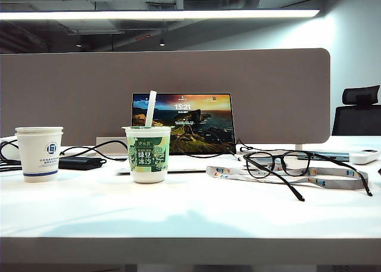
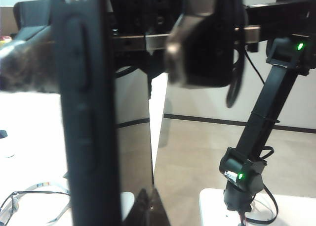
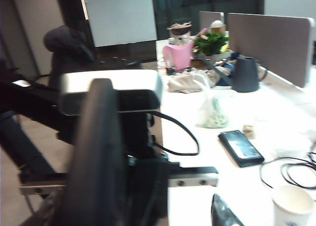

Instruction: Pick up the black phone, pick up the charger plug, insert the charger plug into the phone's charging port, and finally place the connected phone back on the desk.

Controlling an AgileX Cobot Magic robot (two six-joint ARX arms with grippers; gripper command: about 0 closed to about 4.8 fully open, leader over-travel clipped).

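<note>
**Spotter:** You're holding the black phone (image 2: 89, 112) up off the table (image 1: 190, 218), above the glasses (image 2: 29, 206). It's standing on edge, with the side buttons facing the left wrist camera. The left gripper is clamped down tight, and I'm judging it has the phone, though its fingers are barely showing.

**Operator's mate:** Why on edge?

**Spotter:** Probably so you're keeping one short end free and turned toward the other arm, ready for the plug.

**Operator's mate:** And the right gripper (image 3: 106, 152)?

**Spotter:** It's just a fingertip at the bottom edge of the right wrist view, also raised off the table. You can't tell from here how wide it's standing or whether it's carrying anything. In the left wrist view a blurred dark shape is hanging just beyond the phone, higher than the glasses, with a dark loop (image 2: 234, 82) that may be cable.

**Operator's mate:** So where's the charger plug?

**Spotter:** I'm not finding it in any view. Neither arm is showing in the exterior view, where the glasses are lying untouched.

**Operator's mate:** Any risk?

**Spotter:** You're gripping a glossy slab by its faces, so a hard push from the plug could twist it. Don't confuse it with the matte black block (image 1: 80, 162), which is lying well apart from the glasses.
</note>
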